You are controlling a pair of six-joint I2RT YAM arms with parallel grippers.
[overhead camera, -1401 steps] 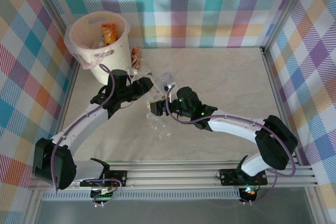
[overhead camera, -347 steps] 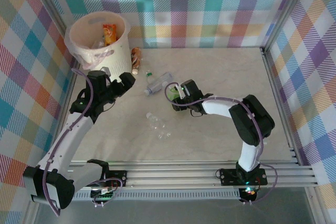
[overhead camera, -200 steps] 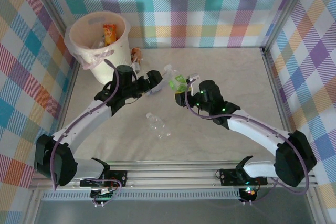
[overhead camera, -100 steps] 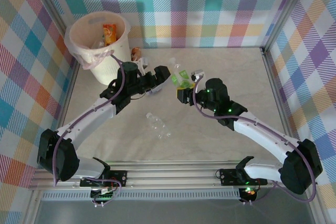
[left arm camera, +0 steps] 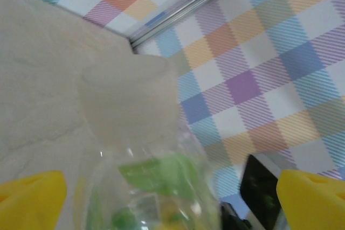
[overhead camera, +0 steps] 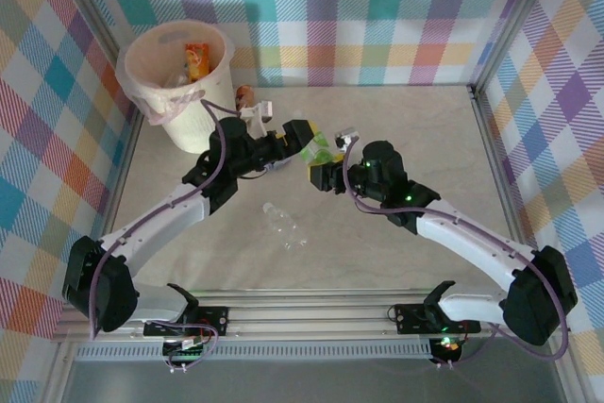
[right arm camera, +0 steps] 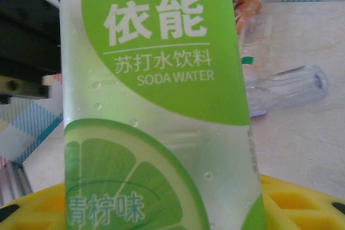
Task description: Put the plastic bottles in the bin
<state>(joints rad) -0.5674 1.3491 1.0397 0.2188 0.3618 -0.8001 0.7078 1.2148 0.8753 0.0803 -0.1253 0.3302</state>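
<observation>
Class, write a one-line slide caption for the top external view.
Mid-table, the right gripper holds a green bottle up into the open left gripper; the bin stands far left.

Between your left fingers [left arm camera: 310, 200], the green-label bottle [left arm camera: 153, 184] is a blur and its base is cut off by the frame. Between the right pads [right arm camera: 294, 200], its cap and base run past the edges too.

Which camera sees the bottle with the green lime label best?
The right wrist camera: the clear plastic bottle with the lime-green label is huge and sharp, words readable. The left wrist camera catches its blurry white cap and neck. The top camera shows the bottle tiny.
</observation>
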